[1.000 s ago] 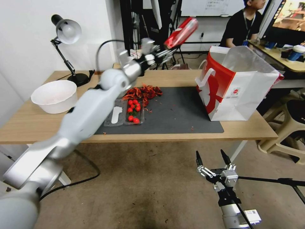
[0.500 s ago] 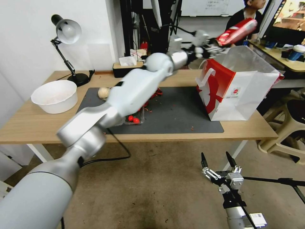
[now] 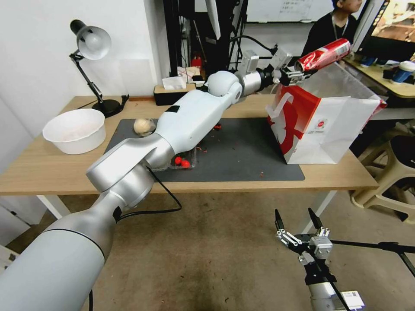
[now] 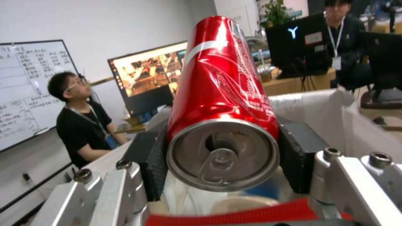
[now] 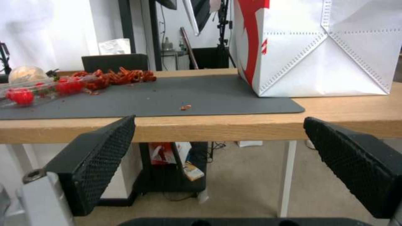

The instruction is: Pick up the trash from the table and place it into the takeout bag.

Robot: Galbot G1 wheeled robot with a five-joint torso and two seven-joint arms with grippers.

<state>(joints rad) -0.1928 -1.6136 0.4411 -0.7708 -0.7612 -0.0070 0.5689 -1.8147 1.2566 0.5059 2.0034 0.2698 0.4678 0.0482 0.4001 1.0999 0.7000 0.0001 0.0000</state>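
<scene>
The left pincer (image 3: 298, 71) reaches across the desk (image 3: 52, 168), clamped on the can (image 3: 323, 54), which hangs tilted above the open top of the bag (image 3: 337, 125) at the desk's right end. The right pincer (image 3: 299, 221) waits low in front of the desk, its fingers spread wide with nothing between them.
</scene>
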